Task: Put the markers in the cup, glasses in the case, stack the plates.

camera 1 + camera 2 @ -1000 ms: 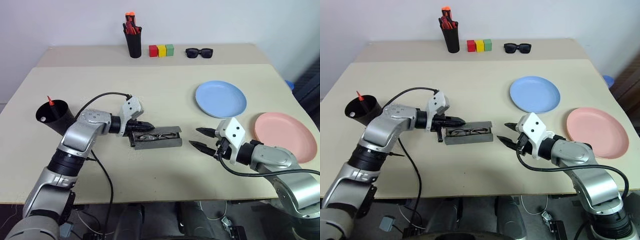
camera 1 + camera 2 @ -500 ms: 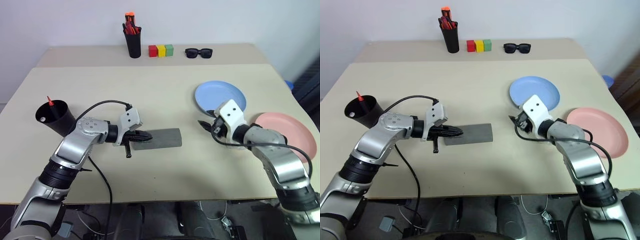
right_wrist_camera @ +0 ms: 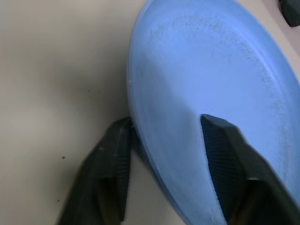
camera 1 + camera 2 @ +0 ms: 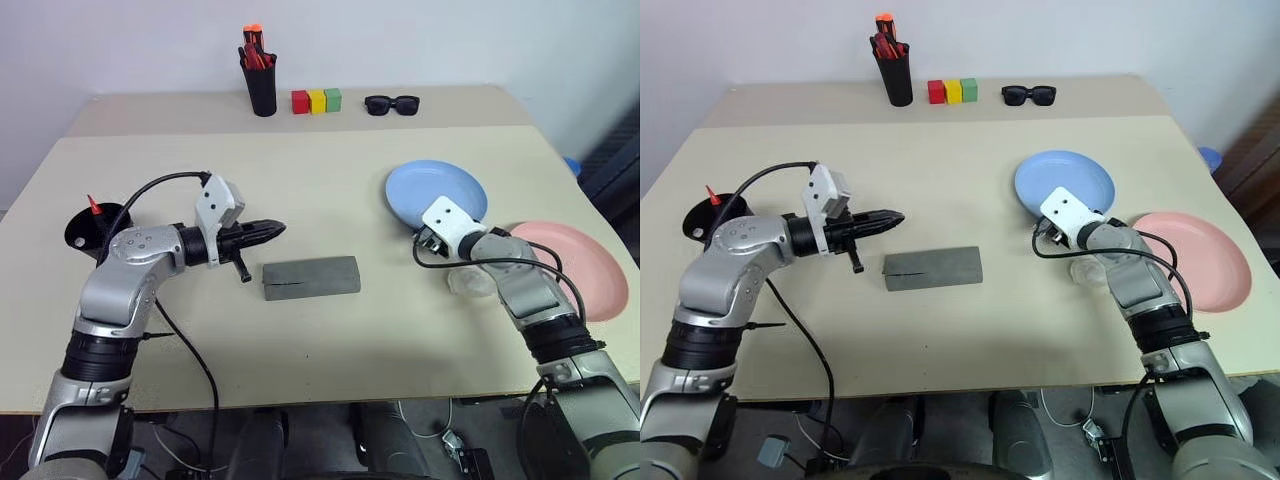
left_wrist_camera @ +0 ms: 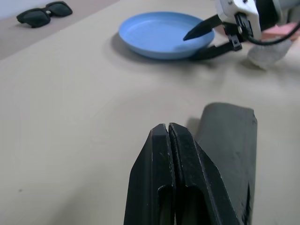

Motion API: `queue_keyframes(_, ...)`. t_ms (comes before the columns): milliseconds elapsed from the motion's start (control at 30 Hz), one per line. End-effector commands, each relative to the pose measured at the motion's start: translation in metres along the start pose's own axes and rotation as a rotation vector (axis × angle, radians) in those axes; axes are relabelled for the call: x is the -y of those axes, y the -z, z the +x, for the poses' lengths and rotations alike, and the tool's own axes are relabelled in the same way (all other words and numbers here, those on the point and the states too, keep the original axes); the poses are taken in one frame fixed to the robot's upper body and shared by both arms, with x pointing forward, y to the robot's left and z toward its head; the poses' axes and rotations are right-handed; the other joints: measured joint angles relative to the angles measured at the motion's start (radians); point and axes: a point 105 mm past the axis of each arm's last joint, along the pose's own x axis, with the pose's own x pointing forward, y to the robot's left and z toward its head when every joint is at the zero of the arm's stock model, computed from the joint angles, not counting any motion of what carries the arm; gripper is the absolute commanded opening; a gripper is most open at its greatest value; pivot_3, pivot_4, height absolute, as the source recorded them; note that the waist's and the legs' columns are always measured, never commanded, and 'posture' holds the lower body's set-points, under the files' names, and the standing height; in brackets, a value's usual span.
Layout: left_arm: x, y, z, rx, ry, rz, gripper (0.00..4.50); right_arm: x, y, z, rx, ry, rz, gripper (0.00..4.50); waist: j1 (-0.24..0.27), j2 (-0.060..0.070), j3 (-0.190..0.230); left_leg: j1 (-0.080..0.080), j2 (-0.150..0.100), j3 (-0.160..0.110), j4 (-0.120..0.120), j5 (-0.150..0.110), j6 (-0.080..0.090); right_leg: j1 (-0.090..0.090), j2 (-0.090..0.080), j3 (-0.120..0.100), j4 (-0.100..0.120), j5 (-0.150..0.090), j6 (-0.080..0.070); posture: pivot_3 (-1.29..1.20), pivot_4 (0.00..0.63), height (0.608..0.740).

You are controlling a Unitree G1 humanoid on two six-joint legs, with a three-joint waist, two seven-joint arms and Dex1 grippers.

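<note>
The grey case lies closed mid-table, so the glasses are hidden. My left gripper hovers shut and empty just left of and above the case, its fingertips pressed together. The black cup stands at the far left, partly behind my left arm, with a marker's red tip poking out. My right gripper is open astride the near-left rim of the blue plate, one finger over the plate and one outside below the rim. The pink plate lies to its right.
At the back stand a slim black pen holder with red-orange pens, three coloured blocks and black sunglasses. A small translucent lump lies under my right forearm between the plates.
The case, open with the glasses inside a second ago, is now closed. My left gripper drew back up and left from it. My right gripper swung forward to the blue plate's rim.
</note>
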Motion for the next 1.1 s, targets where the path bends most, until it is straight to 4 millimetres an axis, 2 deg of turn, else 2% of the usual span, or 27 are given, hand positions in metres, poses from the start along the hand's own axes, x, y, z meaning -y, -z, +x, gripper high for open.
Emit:
queue_keyframes(33, 0.005, -0.012, -0.005, 0.037, -0.013, 0.055, 0.0, 0.006, -0.012, -0.001, 0.042, 0.012, -0.039, 0.49, -0.002, 0.0, 0.0, 0.0, 0.0, 0.0, 0.0, 0.0, 0.0, 0.0, 0.0, 0.0, 0.0, 0.0, 0.0, 0.0, 0.15, 0.74)
queue_keyframes(67, 0.007, -0.011, -0.004, 0.037, -0.01, 0.059, 0.0, 0.006, -0.012, -0.003, 0.045, 0.014, -0.042, 0.04, -0.002, 0.0, 0.0, 0.0, 0.0, 0.0, 0.0, 0.0, 0.0, 0.0, 0.0, 0.0, 0.0, 0.0, 0.0, 0.0, 0.15, 0.74)
queue_keyframes(200, 0.019, -0.012, 0.001, 0.062, 0.033, 0.065, 0.0, 0.018, -0.019, -0.015, 0.063, 0.072, -0.105, 0.04, -0.001, 0.0, 0.0, 0.0, 0.0, 0.0, 0.0, 0.0, 0.0, 0.0, 0.0, 0.0, 0.0, 0.0, 0.0, 0.0, 0.15, 0.74)
queue_keyframes(367, 0.046, -0.019, 0.014, 0.136, 0.166, 0.082, 0.0, 0.037, -0.024, -0.066, 0.076, 0.122, -0.143, 0.04, 0.011, 0.001, 0.0, -0.001, 0.0, 0.0, 0.0, 0.0, 0.0, 0.0, -0.001, 0.0, 0.0, 0.0, 0.0, 0.0, 0.15, 0.74)
queue_keyframes(467, 0.059, -0.019, 0.024, 0.15, 0.239, 0.077, 0.0, 0.041, -0.016, -0.101, 0.033, 0.111, -0.114, 0.04, 0.023, 0.001, 0.0, 0.0, -0.001, 0.0, 0.0, 0.0, 0.0, 0.0, -0.001, 0.0, 0.0, 0.0, 0.0, 0.0, 0.15, 0.74)
queue_keyframes(600, 0.069, -0.018, 0.038, 0.16, 0.304, 0.066, 0.0, 0.04, 0.008, -0.143, -0.098, 0.098, -0.101, 0.04, 0.027, 0.001, 0.0, 0.001, 0.0, 0.0, 0.001, 0.0, 0.0, 0.002, -0.001, 0.0, -0.001, -0.002, -0.003, 0.0, 0.15, 0.74)
queue_keyframes(733, 0.072, -0.021, 0.045, 0.172, 0.329, 0.061, 0.0, 0.029, 0.023, -0.159, -0.165, 0.063, -0.056, 0.04, 0.019, 0.001, 0.0, 0.001, 0.0, 0.001, 0.003, 0.0, 0.0, 0.003, -0.001, 0.0, -0.001, -0.002, -0.003, 0.0, 0.15, 0.74)
queue_keyframes(833, 0.071, -0.023, 0.05, 0.178, 0.344, 0.058, 0.0, 0.023, 0.037, -0.164, -0.224, 0.042, -0.039, 0.98, 0.02, 0.001, 0.0, 0.001, 0.0, 0.001, 0.006, 0.0, 0.0, 0.003, -0.001, 0.0, 0.0, -0.002, -0.004, 0.0, 0.15, 0.74)
queue_keyframes(1033, 0.068, -0.021, 0.048, 0.17, 0.325, 0.053, 0.0, 0.008, 0.012, -0.159, -0.095, -0.018, 0.0, 3.88, 0.023, 0.001, 0.0, 0.001, 0.0, 0.001, 0.007, 0.0, 0.0, 0.004, -0.001, 0.0, 0.0, -0.004, -0.002, 0.0, 0.15, 0.74)
queue_keyframes(1100, 0.068, -0.02, 0.047, 0.169, 0.317, 0.053, 0.0, -0.002, 0.009, -0.156, -0.074, -0.064, 0.015, 3.88, 0.025, 0.001, 0.0, 0.001, 0.0, 0.001, 0.006, 0.0, 0.0, 0.004, -0.001, 0.0, 0.0, -0.004, -0.002, 0.0, 0.15, 0.74)
